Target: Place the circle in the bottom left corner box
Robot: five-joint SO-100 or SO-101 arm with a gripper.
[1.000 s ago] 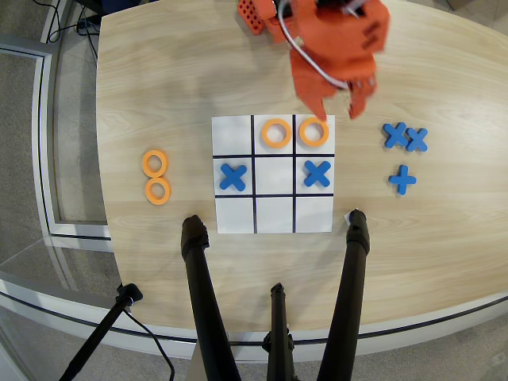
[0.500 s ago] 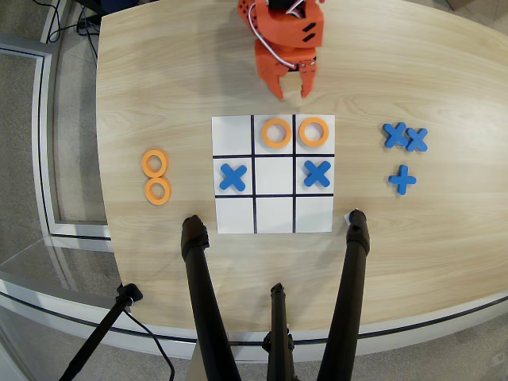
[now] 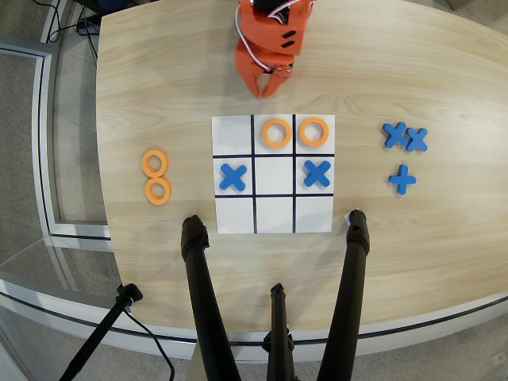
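Overhead view of a pale wooden desk (image 3: 413, 71) holding a white three-by-three board (image 3: 274, 175) with black lines, black tripod legs (image 3: 205, 302) crossing its near edge. At top, orange arm (image 3: 274, 32) with end effector (image 3: 267, 86) hanging empty just beyond the board's far edge, tips nearly together, apart from every piece. On the board, the circle (image 3: 313, 132) lying flat in the upper-right corner cell (image 3: 314, 119), another ring (image 3: 276, 132) in the top-middle cell, blue crosses (image 3: 232, 176) in both side cells of the middle row; two spare rings (image 3: 156, 176) left of the board, three crosses (image 3: 405, 151) right.
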